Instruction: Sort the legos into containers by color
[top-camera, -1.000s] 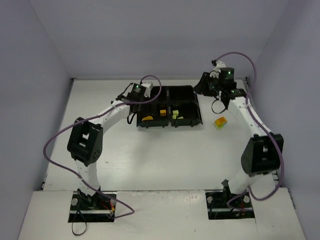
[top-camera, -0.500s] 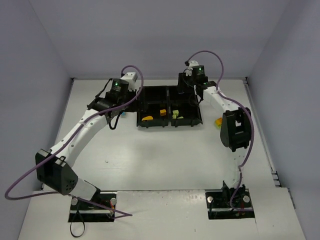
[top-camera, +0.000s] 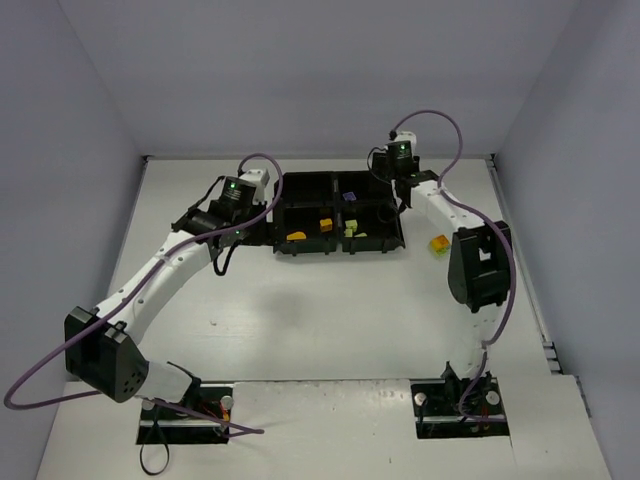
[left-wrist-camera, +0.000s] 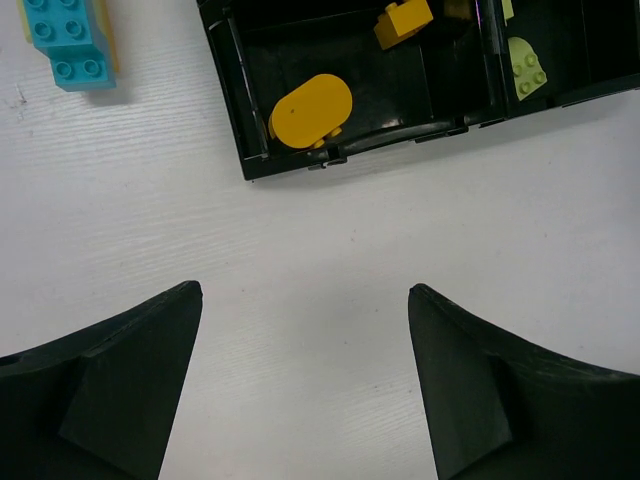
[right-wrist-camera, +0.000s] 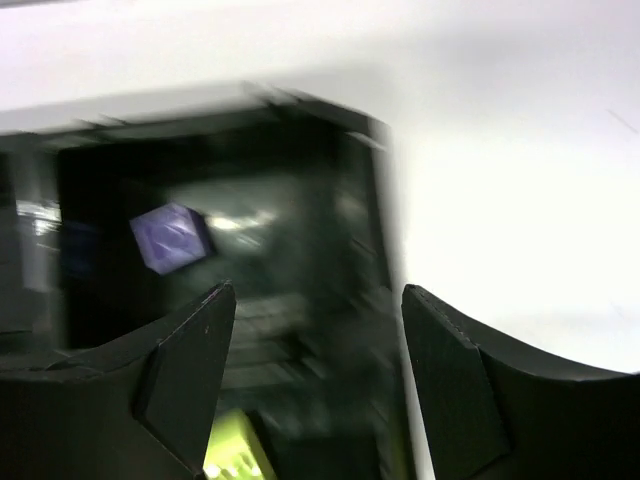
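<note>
In the black tray, far right compartment: the purple lego, just dropped.
The right gripper swung in from the side and is now moving off to the right of it, jaws parted and empty; the left gripper, jaws spread wide with nothing between, waits near the cyan lego, probably next.

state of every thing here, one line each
left gripper: open, empty
right gripper: open, empty
purple plastic brick: inside black ribbed plastic tray, far right compartment
rounded orange plastic brick: in near left compartment
lime green plastic brick: in near right compartment
cyan-blue plastic brick: on table, unsorted
</note>
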